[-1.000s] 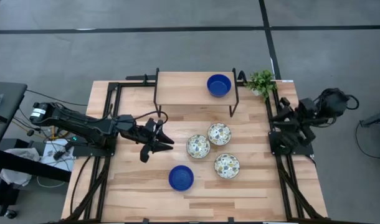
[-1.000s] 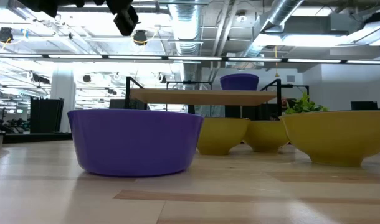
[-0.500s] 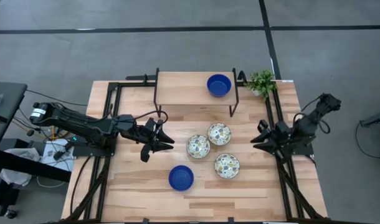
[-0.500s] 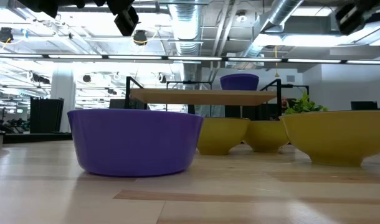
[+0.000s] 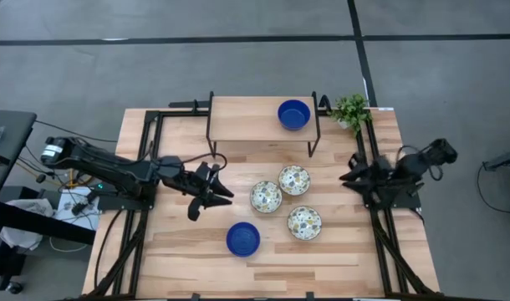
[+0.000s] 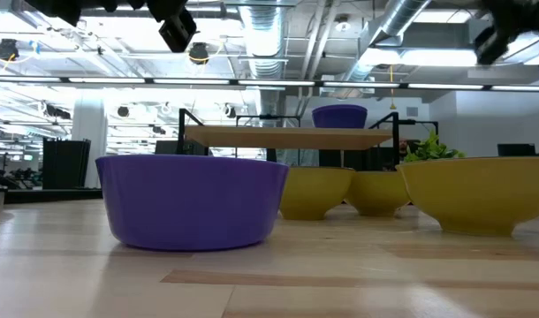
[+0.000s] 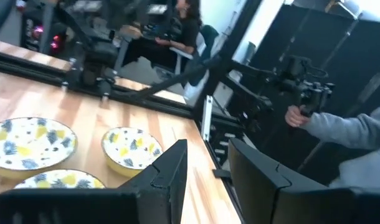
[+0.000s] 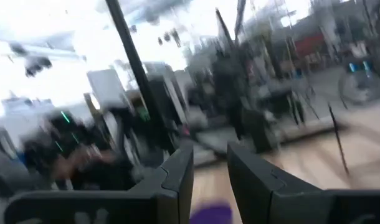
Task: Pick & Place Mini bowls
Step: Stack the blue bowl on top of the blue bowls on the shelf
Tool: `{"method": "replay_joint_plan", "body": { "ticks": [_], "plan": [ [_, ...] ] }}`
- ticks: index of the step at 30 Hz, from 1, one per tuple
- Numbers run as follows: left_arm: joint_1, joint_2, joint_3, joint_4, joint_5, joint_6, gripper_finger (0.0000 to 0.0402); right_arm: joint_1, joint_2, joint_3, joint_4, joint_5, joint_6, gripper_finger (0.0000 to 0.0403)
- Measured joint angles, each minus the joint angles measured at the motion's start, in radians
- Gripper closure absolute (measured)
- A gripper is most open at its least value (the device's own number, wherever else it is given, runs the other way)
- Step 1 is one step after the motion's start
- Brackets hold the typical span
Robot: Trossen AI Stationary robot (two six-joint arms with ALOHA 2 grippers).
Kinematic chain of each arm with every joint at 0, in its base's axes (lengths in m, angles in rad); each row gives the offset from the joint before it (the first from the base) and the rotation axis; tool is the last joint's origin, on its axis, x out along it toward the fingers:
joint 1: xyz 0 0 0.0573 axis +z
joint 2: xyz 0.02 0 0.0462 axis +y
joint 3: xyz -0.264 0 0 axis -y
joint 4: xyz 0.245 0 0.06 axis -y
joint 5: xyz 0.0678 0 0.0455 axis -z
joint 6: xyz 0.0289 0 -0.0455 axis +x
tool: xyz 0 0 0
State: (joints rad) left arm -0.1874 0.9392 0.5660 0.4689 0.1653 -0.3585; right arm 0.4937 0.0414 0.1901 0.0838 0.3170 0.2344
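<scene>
One glossy solid blue mini bowl sits on the raised wooden shelf with black metal legs at the far side of the table, so that one looks placed, judging by layout. Four remain down on the light wooden slatted tabletop: a second glossy blue mini bowl near the front edge, plus three white mini bowls with speckled green-yellow floral pattern, clustered mid-table: one left, one toward the shelf, one toward the front. Probably early in the task, if the shelf is the goal; the pictures don't confirm the target.

Left gripper hovers above the table just left of the floral cluster, fingers spread apart, holding nothing. The left floral bowl is nearest to it, near but apart; the lower blue bowl sits in front of it, also apart. Its wrist view shows the floral bowls ahead past its dark fingers, with a person's hand in the room beyond.

Right gripper is raised at the table's right edge beside the small green leafy plant, well apart from every bowl; fingers partly apart with nothing between them in its wrist view.
</scene>
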Motion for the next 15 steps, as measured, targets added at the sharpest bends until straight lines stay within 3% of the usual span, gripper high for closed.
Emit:
{"method": "replay_joint_plan", "body": {
  "ticks": [7,15],
  "plan": [
    [-0.051,0.086,0.078,-0.074,-0.001,0.033,0.0286,-0.011,-0.014,-0.132,0.108,-0.077,0.033,0.0316],
    [-0.074,0.220,0.288,-0.466,-0.004,0.010,0.0286,-0.011,-0.032,-0.165,0.160,-0.081,0.002,0.0316]
  ]
}}
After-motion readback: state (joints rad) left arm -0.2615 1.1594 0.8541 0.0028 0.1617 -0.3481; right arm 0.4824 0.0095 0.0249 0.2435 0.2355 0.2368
